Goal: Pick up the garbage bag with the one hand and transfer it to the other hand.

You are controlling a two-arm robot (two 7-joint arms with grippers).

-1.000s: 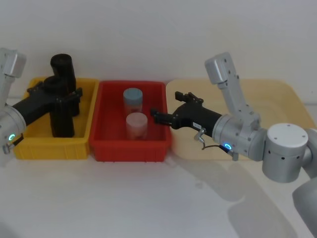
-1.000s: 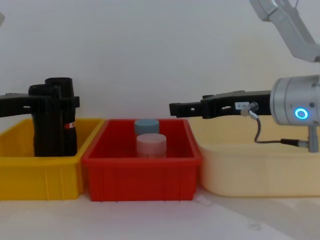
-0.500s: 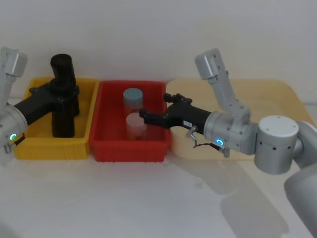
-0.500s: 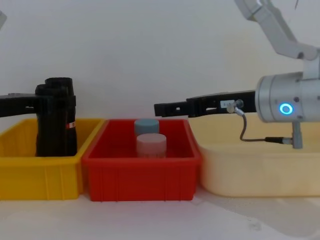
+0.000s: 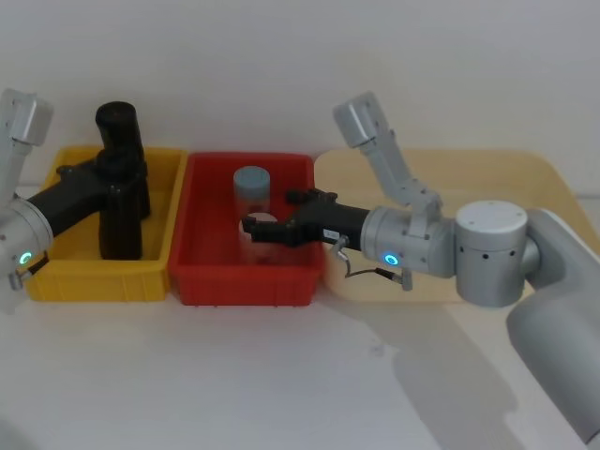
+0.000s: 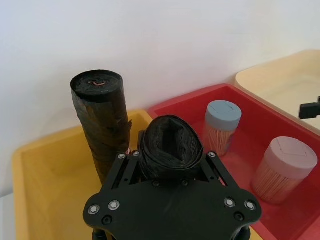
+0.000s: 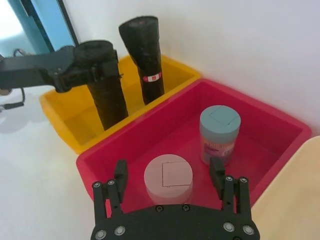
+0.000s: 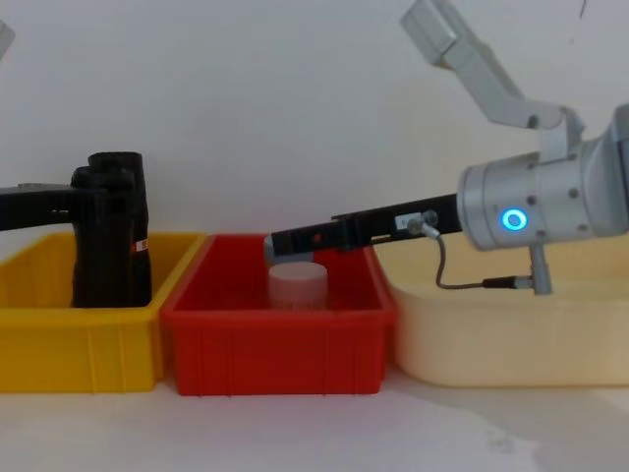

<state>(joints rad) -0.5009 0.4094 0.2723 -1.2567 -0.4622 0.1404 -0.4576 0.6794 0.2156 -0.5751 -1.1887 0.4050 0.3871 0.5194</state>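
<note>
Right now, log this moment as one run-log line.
left gripper: shut on garbage bag, upright in yellow bin | right gripper: open, above pink-lidded toothpick jar in red bin | handover: not yet done

Reads as a robot lab test bench. Bare white wall (image 5: pixel 281 66) and plain white tabletop (image 5: pixel 234 375), with a yellow bin (image 5: pixel 94 281), a red bin (image 5: pixel 246 286) and a cream tray (image 5: pixel 506 183) lined up side by side like a fixture. A silver-white left arm (image 5: pixel 21 234) and right arm (image 5: pixel 487 253), each with a glowing ring light, reach over the bins.
</note>
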